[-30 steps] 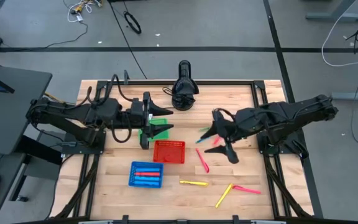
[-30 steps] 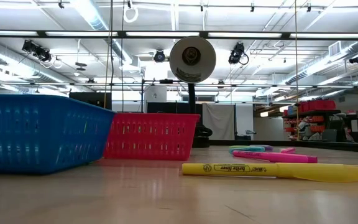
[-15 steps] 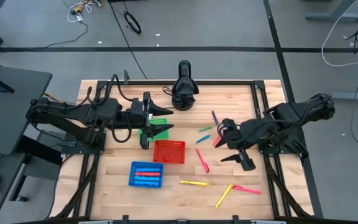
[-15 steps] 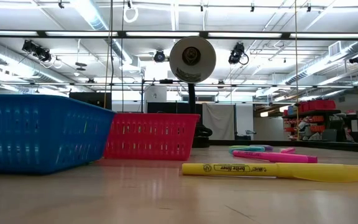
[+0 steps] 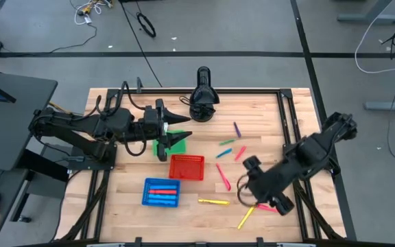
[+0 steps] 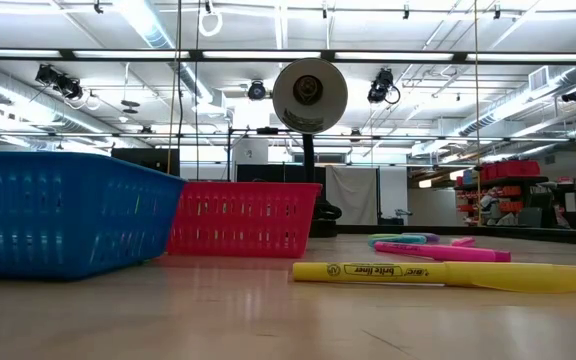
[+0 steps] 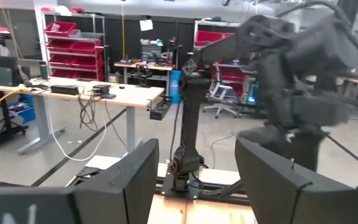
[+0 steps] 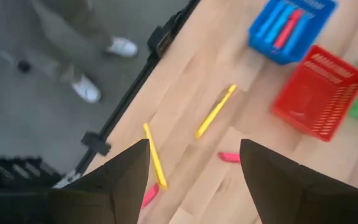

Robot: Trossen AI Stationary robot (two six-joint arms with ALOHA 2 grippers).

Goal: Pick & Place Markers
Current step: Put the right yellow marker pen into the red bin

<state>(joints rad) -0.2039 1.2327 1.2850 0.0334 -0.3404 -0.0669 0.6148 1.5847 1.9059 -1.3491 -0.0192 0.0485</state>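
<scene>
High view: the right hand (image 5: 247, 199) hangs open and empty over the table (image 5: 129, 213), right of the red basket (image 5: 186, 167), with yellow markers (image 5: 213, 202) just beside it and pink, green and purple ones farther back. The left hand (image 5: 178, 135), open and empty, sits above the green basket (image 5: 175, 145) behind the red basket. The red basket looks empty; the blue basket (image 5: 161, 192), on its near left, holds blue and red markers.

Low view: a yellow marker (image 6: 435, 274) lies right of the red basket (image 6: 243, 218); no hand shows.

Left wrist view: open fingers (image 7: 129, 180), nothing between.

Right wrist view: open fingers (image 8: 126, 174) frame two yellow markers (image 8: 215, 111); the red basket (image 8: 317, 90) is empty.
</scene>
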